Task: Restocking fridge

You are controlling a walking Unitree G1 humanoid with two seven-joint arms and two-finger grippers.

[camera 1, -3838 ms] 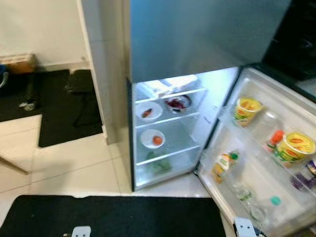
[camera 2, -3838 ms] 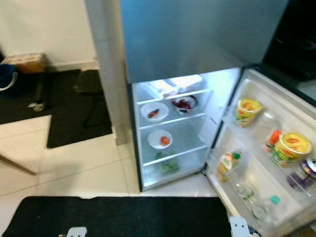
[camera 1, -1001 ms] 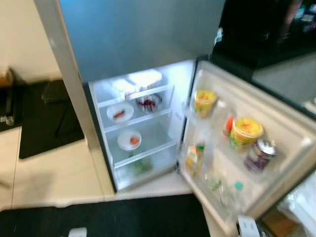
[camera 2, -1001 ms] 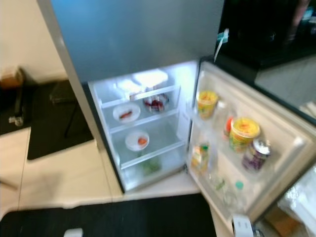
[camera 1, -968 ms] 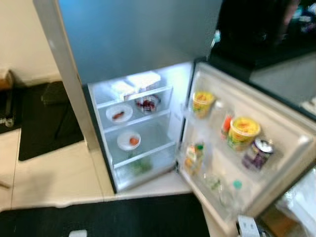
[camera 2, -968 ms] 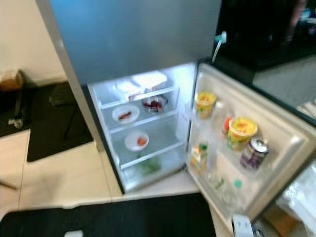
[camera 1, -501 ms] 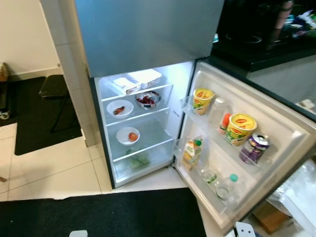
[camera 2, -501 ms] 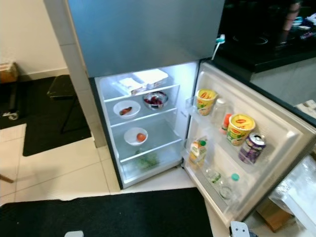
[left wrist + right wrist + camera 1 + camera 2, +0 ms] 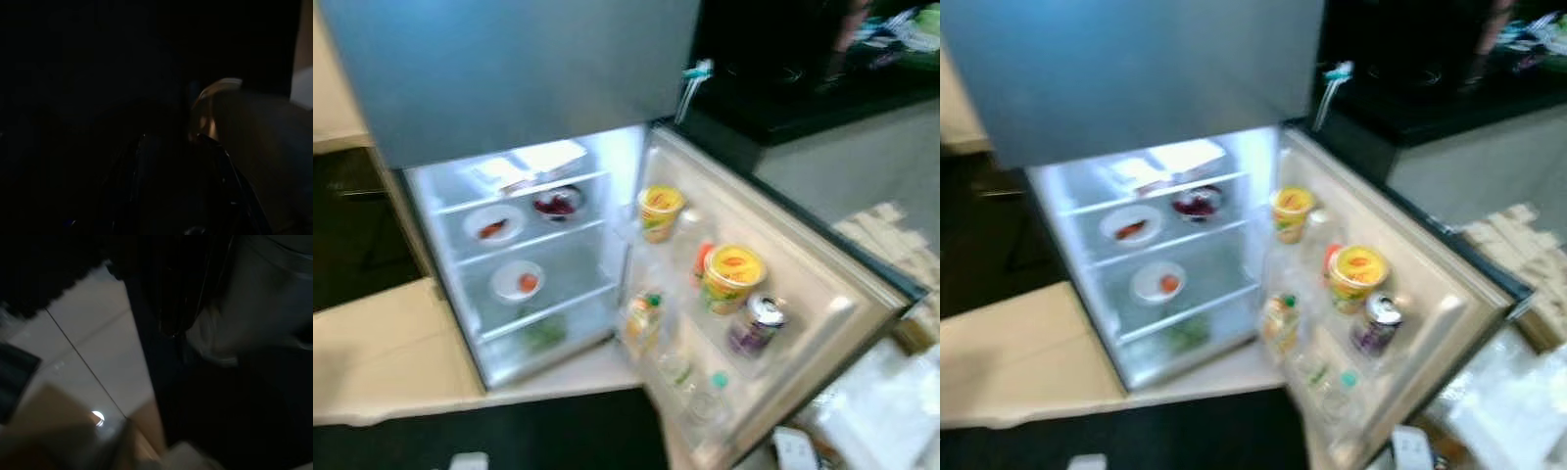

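The fridge (image 9: 460, 88) is standing with its lower door (image 9: 803, 294) swung wide open to the right, and the inside is glowing bright. The picture is coming through blurred. On the top shelf a flat white pack (image 9: 543, 157) is lying. Just below, a white plate (image 9: 494, 223) with something red on it is sitting beside a metal bowl (image 9: 558, 203) of dark red food. One shelf down, a second plate (image 9: 518, 281) is holding a small orange-red item, and greens (image 9: 544, 333) are showing in the bottom drawer.

Over on the door, a yellow tub (image 9: 658, 208) is sitting in the upper rack, a bigger yellow tub (image 9: 732, 274) and a purple can (image 9: 754, 323) are resting in the same rack, and a juice carton (image 9: 642, 315) is standing lower down near a green-capped bottle (image 9: 713, 392).

A black mat (image 9: 509, 431) is lying on the pale floor tiles (image 9: 382, 343) in front. The left gripper (image 9: 176, 161) is hanging in deep shade, the right gripper (image 9: 190, 293) is hanging over tiles, and for both I cannot tell how the fingers are set.
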